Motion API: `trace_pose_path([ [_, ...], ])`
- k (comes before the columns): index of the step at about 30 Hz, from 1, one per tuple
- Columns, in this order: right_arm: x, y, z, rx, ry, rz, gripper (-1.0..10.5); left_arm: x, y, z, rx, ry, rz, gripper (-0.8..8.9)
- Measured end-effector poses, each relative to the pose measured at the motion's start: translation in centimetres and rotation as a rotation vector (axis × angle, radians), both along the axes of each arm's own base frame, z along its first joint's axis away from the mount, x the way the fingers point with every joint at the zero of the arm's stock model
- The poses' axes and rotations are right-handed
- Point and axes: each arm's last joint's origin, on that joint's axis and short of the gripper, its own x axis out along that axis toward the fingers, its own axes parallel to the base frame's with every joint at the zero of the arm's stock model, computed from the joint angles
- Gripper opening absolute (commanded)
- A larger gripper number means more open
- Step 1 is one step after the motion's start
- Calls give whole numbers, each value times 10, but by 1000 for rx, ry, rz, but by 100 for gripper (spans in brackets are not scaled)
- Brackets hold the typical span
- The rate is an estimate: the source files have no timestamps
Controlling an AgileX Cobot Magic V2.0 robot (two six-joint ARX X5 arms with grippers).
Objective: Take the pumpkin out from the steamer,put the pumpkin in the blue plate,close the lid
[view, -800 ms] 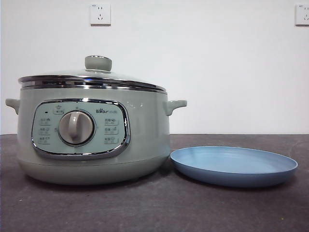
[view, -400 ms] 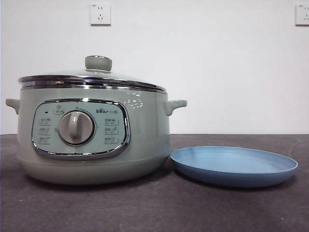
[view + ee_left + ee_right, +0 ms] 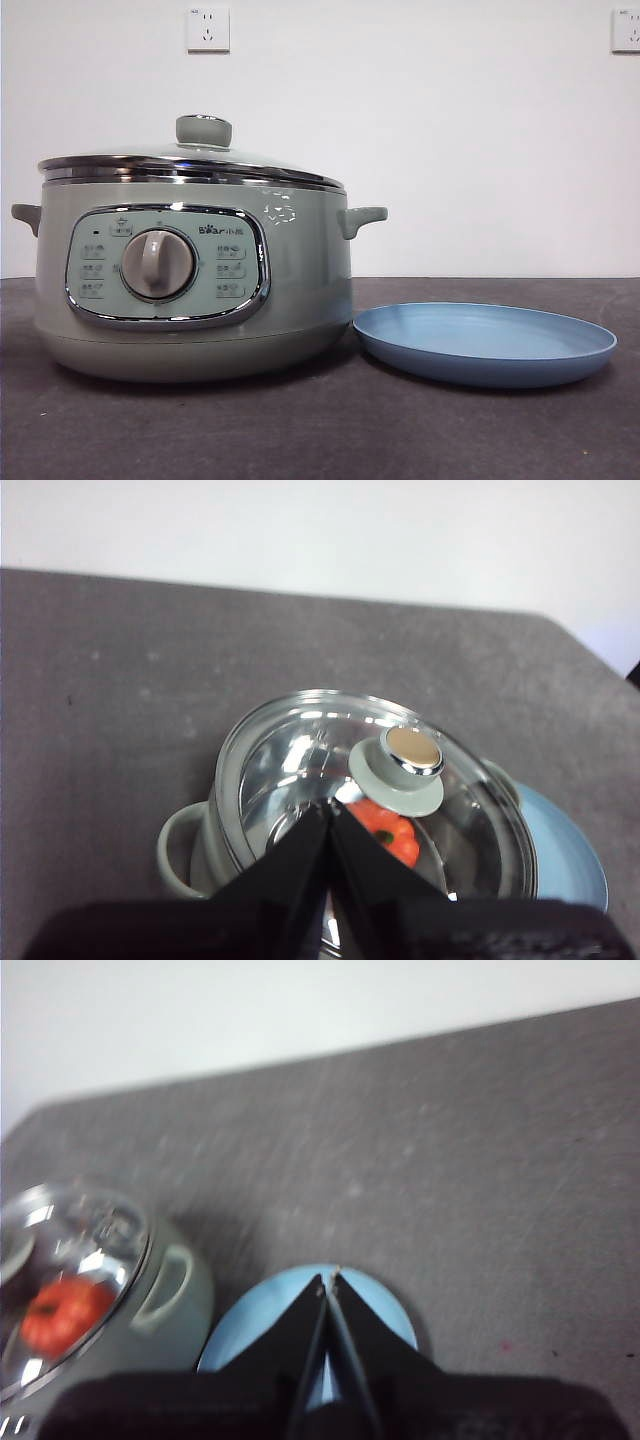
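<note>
The sage-green steamer (image 3: pixel 190 280) stands at the left with the glass lid (image 3: pixel 190 160) on it, knob (image 3: pixel 204 130) on top. The blue plate (image 3: pixel 485 342) lies empty to its right. The orange-red pumpkin (image 3: pixel 392 832) shows through the lid in the left wrist view and in the right wrist view (image 3: pixel 60 1315). My left gripper (image 3: pixel 328 808) is shut, raised in front of the steamer, short of the lid (image 3: pixel 330 760). My right gripper (image 3: pixel 330 1278) is shut, raised in front of the plate (image 3: pixel 270 1325), short of it. Neither arm shows in the front view.
The dark grey table (image 3: pixel 320 430) spreads around both things. A white wall with two sockets (image 3: pixel 208 30) stands behind. The steamer's control panel with its round knob (image 3: pixel 158 264) faces front.
Small reflections on the steamer's upper right wall have shifted a little. The steamer, lid and plate have not moved.
</note>
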Motion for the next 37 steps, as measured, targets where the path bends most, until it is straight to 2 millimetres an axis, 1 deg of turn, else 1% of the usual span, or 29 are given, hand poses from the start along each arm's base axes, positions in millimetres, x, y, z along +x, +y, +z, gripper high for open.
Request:
trace_pose_path([
  [2, 4, 2, 9, -23, 34, 63, -16, 3, 0, 6, 18, 26, -9, -4],
  [6, 13, 5, 24, -46, 91, 162, 20, 10, 0, 13, 44, 77, -26, 1],
  [8, 16, 6, 27, -50, 103, 184, 116, 11, -2, 15, 50, 79, -37, 15],
  [9, 18, 6, 29, -50, 105, 191, 196, 12, -2, 17, 51, 76, -44, 68],
  [11, 20, 6, 30, -54, 108, 195, 342, 13, -4, 17, 52, 77, -55, 244],
  [12, 21, 6, 30, -55, 113, 196, 393, 13, -5, 16, 53, 79, -60, 348],
  [13, 22, 6, 29, -55, 117, 196, 418, 14, -5, 16, 55, 79, -65, 420],
  [18, 24, 7, 28, -55, 129, 196, 415, 20, -10, 16, 54, 72, -96, 427],
  [21, 24, 7, 28, -54, 130, 196, 414, 29, -17, 16, 45, 56, -134, 427],
  [24, 25, 7, 28, -53, 132, 196, 414, 39, -25, 16, 49, 77, -171, 427],
  [30, 25, 7, 27, -51, 134, 195, 410, 67, -53, 24, 116, 104, -198, 426],
  [32, 25, 7, 27, -50, 134, 196, 410, 77, -65, 27, 151, 106, -206, 426],
  [37, 25, 7, 27, -50, 134, 196, 410, 98, -97, 24, 238, 119, -237, 426],
])
